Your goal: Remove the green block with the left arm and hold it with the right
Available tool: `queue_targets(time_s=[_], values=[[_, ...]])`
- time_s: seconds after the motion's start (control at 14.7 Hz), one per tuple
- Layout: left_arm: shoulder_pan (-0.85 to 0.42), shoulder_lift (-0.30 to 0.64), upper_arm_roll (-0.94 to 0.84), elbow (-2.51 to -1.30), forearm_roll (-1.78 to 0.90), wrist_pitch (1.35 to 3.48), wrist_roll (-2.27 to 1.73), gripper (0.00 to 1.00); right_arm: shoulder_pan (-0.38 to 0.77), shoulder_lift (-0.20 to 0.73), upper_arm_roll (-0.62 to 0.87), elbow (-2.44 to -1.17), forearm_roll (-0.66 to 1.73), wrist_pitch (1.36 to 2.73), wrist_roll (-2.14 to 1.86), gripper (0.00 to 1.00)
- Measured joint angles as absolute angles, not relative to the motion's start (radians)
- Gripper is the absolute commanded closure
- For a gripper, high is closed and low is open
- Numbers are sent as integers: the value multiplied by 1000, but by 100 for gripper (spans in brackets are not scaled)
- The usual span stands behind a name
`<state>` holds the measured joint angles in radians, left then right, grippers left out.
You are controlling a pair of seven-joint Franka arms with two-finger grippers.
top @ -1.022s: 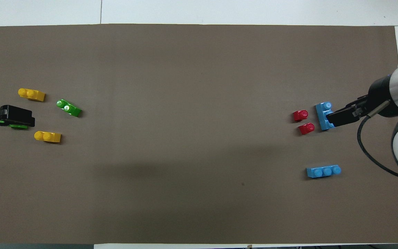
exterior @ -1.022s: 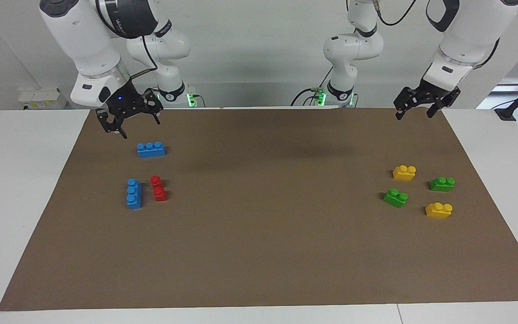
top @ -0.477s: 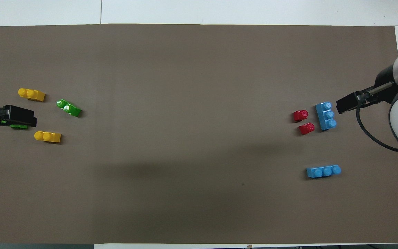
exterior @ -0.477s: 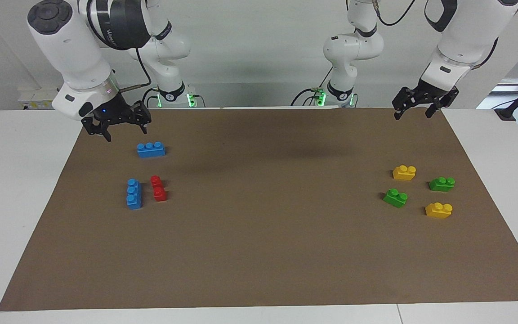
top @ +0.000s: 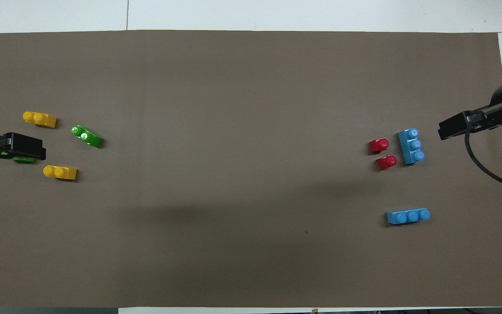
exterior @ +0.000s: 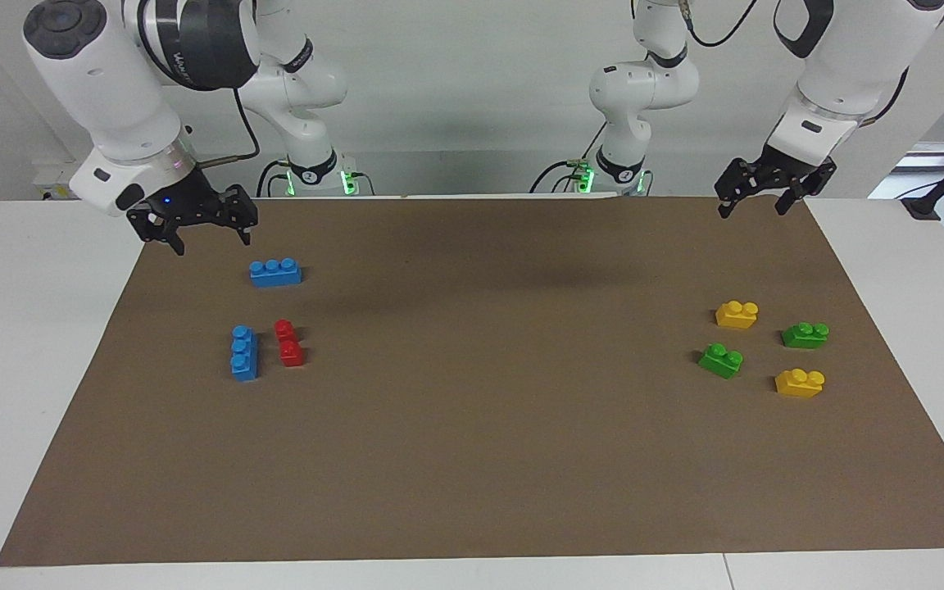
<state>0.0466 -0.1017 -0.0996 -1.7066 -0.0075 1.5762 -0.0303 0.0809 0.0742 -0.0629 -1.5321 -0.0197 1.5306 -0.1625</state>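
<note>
At the right arm's end of the brown mat [exterior: 472,459], the right gripper [exterior: 204,238] hangs released and empty, raised over the mat's corner near 2 blue bricks [exterior: 275,273] and 2 red bricks [exterior: 288,342]. At the other end lie 2 green blocks [exterior: 721,360] among 2 yellow bricks [exterior: 737,314]; above that corner the left gripper [exterior: 755,204] hangs released, empty.

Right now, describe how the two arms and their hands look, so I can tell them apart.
Both are glossy white jointed arms with black joint bands and black two-finger hands. The right hand has a thin black cable looping beside it. A black cable hangs near the left arm's upper links.
</note>
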Motion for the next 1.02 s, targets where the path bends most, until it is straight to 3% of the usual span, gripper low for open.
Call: queue_targets(time_s=[0.54,1.02], values=[[47,-102,-100,-1706,-8,1576,-30,0,87,98,-63,-1465,16,1503,-70,0],[47,-102,-99,-1706,-8,1576,-30,0,103,60,-97,-1459,16,1447,-68,0]])
